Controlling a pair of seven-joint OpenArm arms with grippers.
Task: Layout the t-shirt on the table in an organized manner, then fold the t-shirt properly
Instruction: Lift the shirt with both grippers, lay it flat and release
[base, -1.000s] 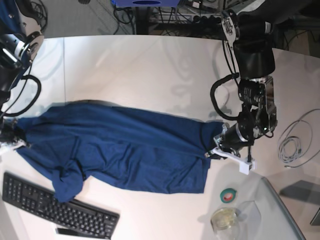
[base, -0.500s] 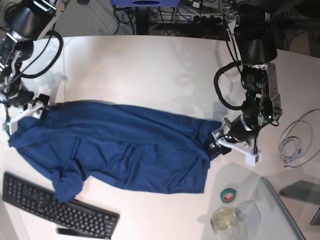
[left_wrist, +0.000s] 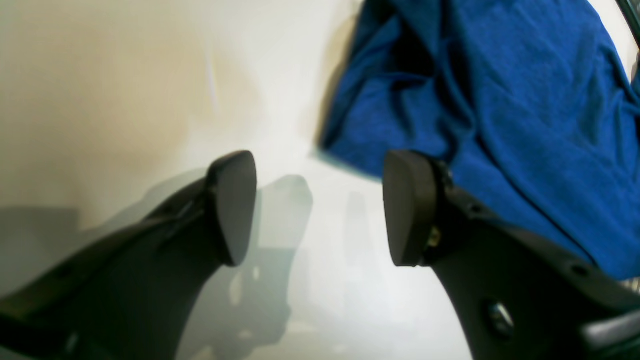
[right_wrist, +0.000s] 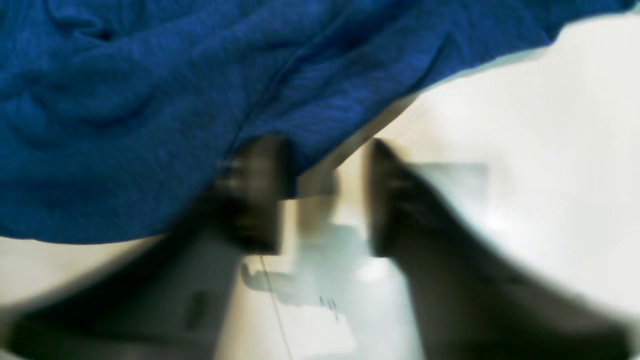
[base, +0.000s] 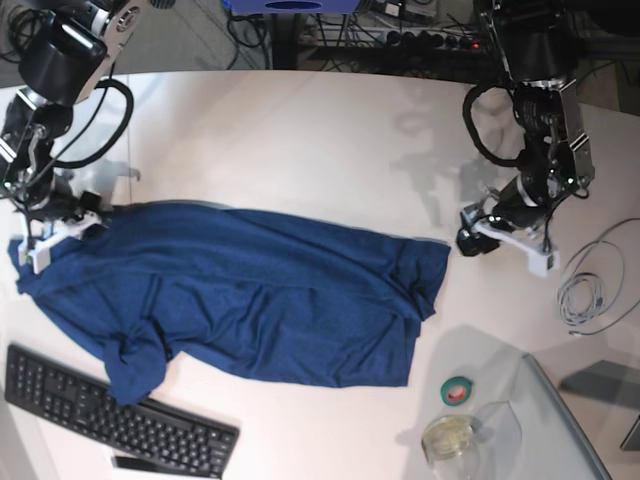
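Left gripper hovers partly open, just off the shirt's edge; right gripper stands narrowly open at the opposite edge.

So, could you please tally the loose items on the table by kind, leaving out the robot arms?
t-shirt: 1
keyboard: 1
tape roll: 1
coiled cable: 1
clear round container: 1
Total: 5
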